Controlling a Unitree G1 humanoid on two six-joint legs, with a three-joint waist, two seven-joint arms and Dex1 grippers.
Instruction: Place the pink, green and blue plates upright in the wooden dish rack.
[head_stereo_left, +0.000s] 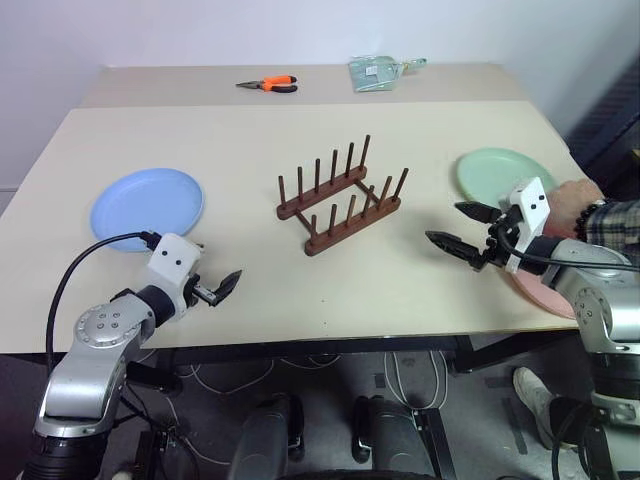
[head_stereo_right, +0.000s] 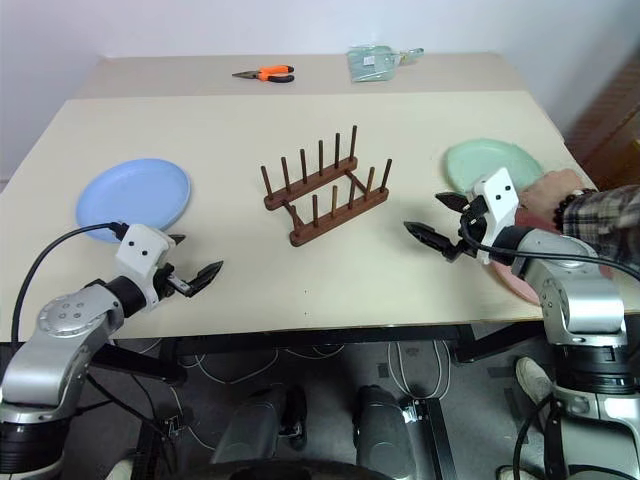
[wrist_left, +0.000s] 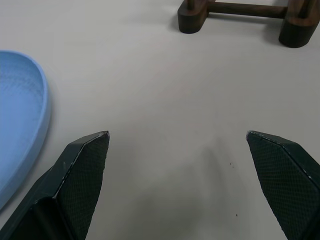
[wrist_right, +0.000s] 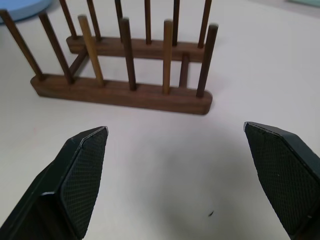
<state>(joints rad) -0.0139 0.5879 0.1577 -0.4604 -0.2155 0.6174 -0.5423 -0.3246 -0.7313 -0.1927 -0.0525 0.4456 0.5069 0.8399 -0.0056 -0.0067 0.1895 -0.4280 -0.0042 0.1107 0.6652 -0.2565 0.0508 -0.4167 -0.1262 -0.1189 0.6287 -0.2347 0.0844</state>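
**Both pincers empty, rack unfilled**

Left pincer (head_stereo_left: 222, 288) hovers near the table's front edge, jaws wide apart, gripping nothing; the blue plate (head_stereo_left: 148, 204) lies flat just behind it on its outer side, likely its first pick. Right pincer (head_stereo_left: 463, 229) is likewise spread and empty, aimed inward at the wooden dish rack (head_stereo_left: 340, 196), which stands between the two, pegs bare. Green plate (head_stereo_left: 500, 174) lies flat just behind the right pincer; pink plate (head_stereo_left: 540, 294) sits under that arm (mostly hidden). A person's hand (head_stereo_left: 574, 205) rests by the green plate and could get in the way. Farther back: orange pliers (head_stereo_left: 272, 84) and a greenish packet (head_stereo_left: 378, 72), well clear.
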